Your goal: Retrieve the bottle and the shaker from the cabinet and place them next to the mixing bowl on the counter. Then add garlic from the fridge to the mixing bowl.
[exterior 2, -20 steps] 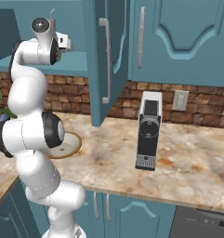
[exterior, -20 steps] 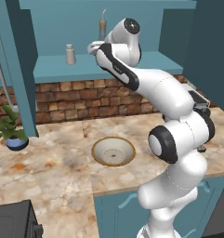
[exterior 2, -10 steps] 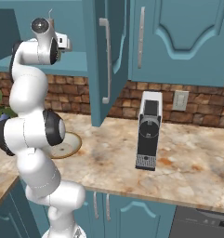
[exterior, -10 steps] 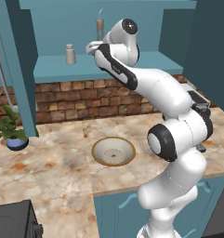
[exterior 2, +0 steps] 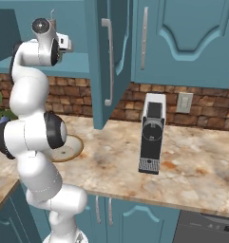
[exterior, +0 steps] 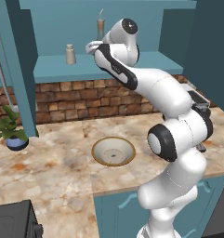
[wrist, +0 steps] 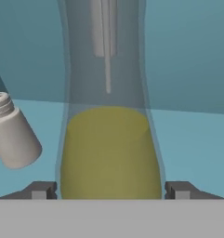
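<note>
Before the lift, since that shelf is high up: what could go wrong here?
The bottle sits between the gripper fingertips, low on its body; gripped there, the tall glass may tip. The shaker stands close beside it on the cabinet shelf and could get knocked. A slip would drop it toward the counter.

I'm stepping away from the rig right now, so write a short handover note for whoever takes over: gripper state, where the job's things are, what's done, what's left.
Gripper: raised into the open cabinet, one fingertip either side of the bottle; hand view leaves it unclear whether the pads touch the glass, so treat the grip as unconfirmed.
Bottle: upright on the cabinet shelf, not lifted.
Shaker: on the same shelf, apart from the bottle.
Mixing bowl: on the counter below, with nothing in it.
Done: arm reached the bottle.
Left: carry bottle and shaker down beside the bowl, then fetch garlic from the fridge into the bowl.
</note>
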Controlling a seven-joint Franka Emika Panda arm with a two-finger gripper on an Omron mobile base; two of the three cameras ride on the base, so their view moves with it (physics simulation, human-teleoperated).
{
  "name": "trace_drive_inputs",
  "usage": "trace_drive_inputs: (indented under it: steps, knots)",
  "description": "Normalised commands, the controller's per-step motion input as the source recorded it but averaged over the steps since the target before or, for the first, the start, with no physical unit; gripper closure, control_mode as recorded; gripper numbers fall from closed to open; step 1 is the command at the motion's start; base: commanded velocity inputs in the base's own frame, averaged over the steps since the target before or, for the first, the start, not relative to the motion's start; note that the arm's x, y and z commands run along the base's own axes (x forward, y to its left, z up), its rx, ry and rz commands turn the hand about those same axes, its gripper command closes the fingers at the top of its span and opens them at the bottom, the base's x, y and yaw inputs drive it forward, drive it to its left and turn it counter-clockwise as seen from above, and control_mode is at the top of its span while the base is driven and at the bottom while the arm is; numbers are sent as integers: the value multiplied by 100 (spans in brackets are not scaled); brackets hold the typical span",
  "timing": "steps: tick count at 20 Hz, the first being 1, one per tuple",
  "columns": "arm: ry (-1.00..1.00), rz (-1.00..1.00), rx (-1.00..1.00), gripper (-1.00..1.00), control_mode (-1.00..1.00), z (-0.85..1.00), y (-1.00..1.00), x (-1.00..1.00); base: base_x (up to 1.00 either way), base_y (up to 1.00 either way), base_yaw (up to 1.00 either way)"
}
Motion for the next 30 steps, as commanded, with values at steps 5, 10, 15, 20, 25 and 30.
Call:
trace_drive_inputs:
  steps: [5,10,15,20,25,30]
  knots:
    - [0,-1,0,100,-100,0,-5,-38,0,0,0]
    - [-1,-5,0,100,-100,-8,-4,-100,0,0,0]
    - [-5,-6,0,100,-100,-18,-6,-100,0,0,0]
    - [-9,-7,0,100,-100,-32,-28,-100,0,0,0]
    - [-6,-6,0,100,-100,-55,-47,-98,0,0,0]
    - [0,-3,0,100,-100,-53,-63,-53,0,0,0]
